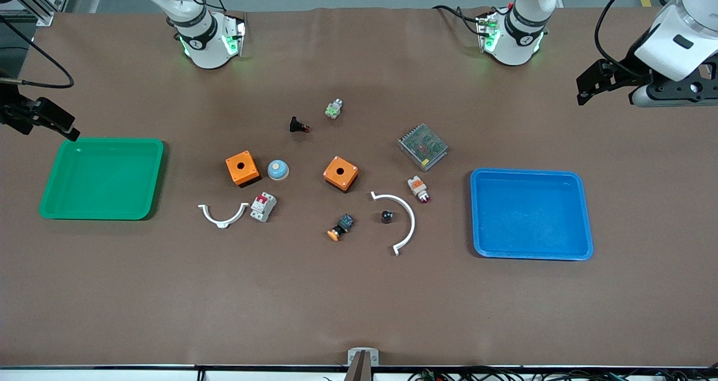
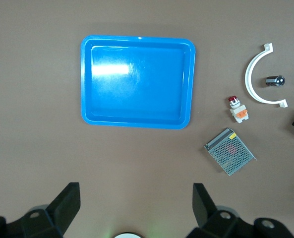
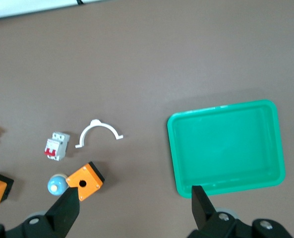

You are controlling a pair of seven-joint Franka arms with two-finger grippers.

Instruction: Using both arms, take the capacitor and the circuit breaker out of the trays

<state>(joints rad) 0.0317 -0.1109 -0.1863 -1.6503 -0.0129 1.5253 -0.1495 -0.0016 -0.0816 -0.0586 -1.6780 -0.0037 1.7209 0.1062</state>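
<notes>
The capacitor (image 1: pixel 387 216), a tiny black cylinder, lies inside the curve of a white clip (image 1: pixel 406 218); it also shows in the left wrist view (image 2: pixel 274 80). The breaker (image 1: pixel 263 207), a white-grey block with a red lever, lies beside another white clip (image 1: pixel 223 215) and shows in the right wrist view (image 3: pixel 56 146). My left gripper (image 1: pixel 584 89) (image 2: pixel 136 193) is open and empty, up over bare table beside the blue tray (image 1: pixel 527 171). My right gripper (image 1: pixel 47 124) (image 3: pixel 134 194) is open and empty, up over bare table beside the green tray (image 1: pixel 104 141).
Two orange boxes (image 1: pixel 242 168) (image 1: pixel 340 173), a blue dome (image 1: pixel 277 170), a white-and-orange lamp (image 1: pixel 418 188), a mesh power supply (image 1: pixel 423 146), a black switch with an orange button (image 1: pixel 340 228) and a black part with a red tip (image 1: pixel 299 125) lie mid-table.
</notes>
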